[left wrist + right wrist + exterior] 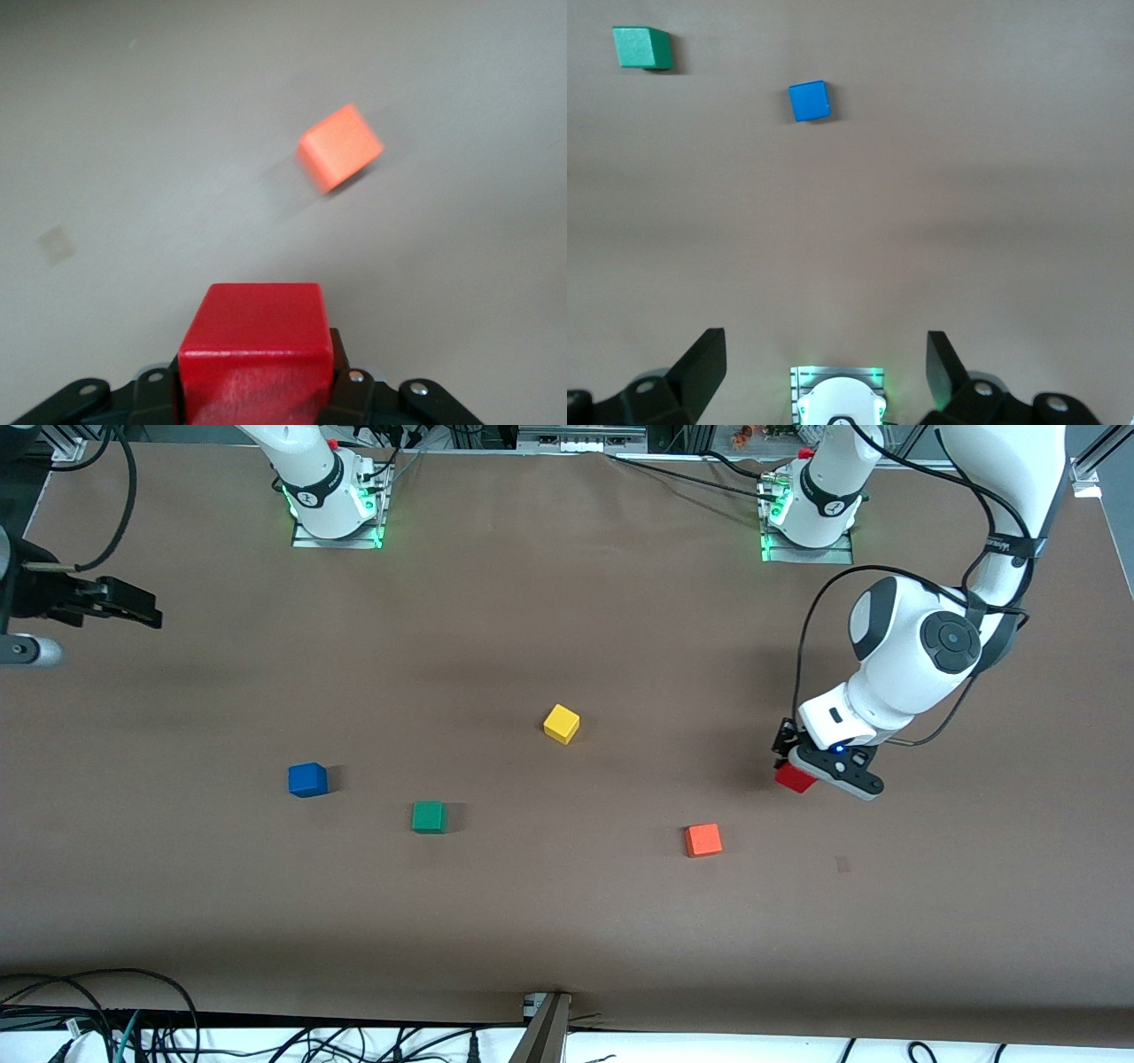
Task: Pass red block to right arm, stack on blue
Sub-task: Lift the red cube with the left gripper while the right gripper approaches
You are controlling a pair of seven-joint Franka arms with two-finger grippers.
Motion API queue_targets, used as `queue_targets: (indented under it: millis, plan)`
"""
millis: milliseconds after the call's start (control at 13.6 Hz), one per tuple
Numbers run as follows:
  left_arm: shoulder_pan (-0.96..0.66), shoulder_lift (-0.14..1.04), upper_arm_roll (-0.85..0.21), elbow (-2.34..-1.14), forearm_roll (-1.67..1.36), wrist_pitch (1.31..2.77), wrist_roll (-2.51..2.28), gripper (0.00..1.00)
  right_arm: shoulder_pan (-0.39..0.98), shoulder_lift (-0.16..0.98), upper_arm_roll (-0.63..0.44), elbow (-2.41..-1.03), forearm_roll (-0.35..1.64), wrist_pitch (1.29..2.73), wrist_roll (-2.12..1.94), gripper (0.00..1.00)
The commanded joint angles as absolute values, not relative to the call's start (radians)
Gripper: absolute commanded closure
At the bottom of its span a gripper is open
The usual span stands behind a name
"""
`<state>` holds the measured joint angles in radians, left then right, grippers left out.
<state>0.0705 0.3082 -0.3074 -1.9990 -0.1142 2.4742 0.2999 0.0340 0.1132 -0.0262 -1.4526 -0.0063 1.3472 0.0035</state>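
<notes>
My left gripper (791,766) is shut on the deep-red block (796,780) and holds it low over the table toward the left arm's end. In the left wrist view the red block (257,323) sits between the black fingers (347,398). The blue cube (307,779) lies on the table toward the right arm's end; it also shows in the right wrist view (809,100). My right gripper (142,613) is open and empty, up in the air at the right arm's end of the table. In its wrist view the right gripper (826,363) has its fingers spread wide.
An orange-red cube (702,840) lies nearer to the front camera than the red block, also in the left wrist view (339,148). A green cube (429,817) lies beside the blue cube, also in the right wrist view (643,47). A yellow cube (561,724) lies mid-table.
</notes>
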Motion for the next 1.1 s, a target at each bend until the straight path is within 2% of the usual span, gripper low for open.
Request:
queue_targets:
  millis: [0, 221, 515, 588, 662, 735, 882, 1029]
  plan:
    - [0.078, 0.362, -0.318, -1.905, -0.248, 2.451, 0.421, 0.86, 0.028, 0.129, -0.020, -1.437, 0.041, 1.333, -0.001, 0.00]
    - [0.061, 0.382, -0.330, -1.891, -0.501, 2.448, 0.627, 0.87, 0.020, 0.184, -0.021, -1.437, 0.156, 1.331, -0.005, 0.00]
    - [0.063, 0.419, -0.440, -1.856, -0.739, 2.447, 0.837, 0.88, 0.018, 0.258, -0.023, -1.437, 0.296, 1.333, -0.005, 0.00]
    - [0.078, 0.422, -0.478, -1.841, -0.741, 2.432, 0.842, 0.91, 0.015, 0.277, -0.026, -1.437, 0.355, 1.333, -0.005, 0.00]
    - [0.087, 0.423, -0.494, -1.818, -0.741, 2.406, 0.845, 0.99, 0.005, 0.302, -0.026, -1.437, 0.427, 1.333, -0.003, 0.00]
    - [0.089, 0.422, -0.502, -1.795, -0.752, 2.379, 0.859, 1.00, -0.003, 0.325, -0.026, -1.437, 0.505, 1.333, -0.003, 0.00]
    - [0.084, 0.432, -0.521, -1.752, -0.833, 2.370, 0.912, 1.00, -0.006, 0.370, -0.028, -1.440, 0.638, 1.331, -0.005, 0.00]
    - [0.078, 0.489, -0.531, -1.692, -0.897, 2.362, 1.047, 0.91, -0.006, 0.415, -0.026, -1.443, 0.731, 1.330, -0.006, 0.00]
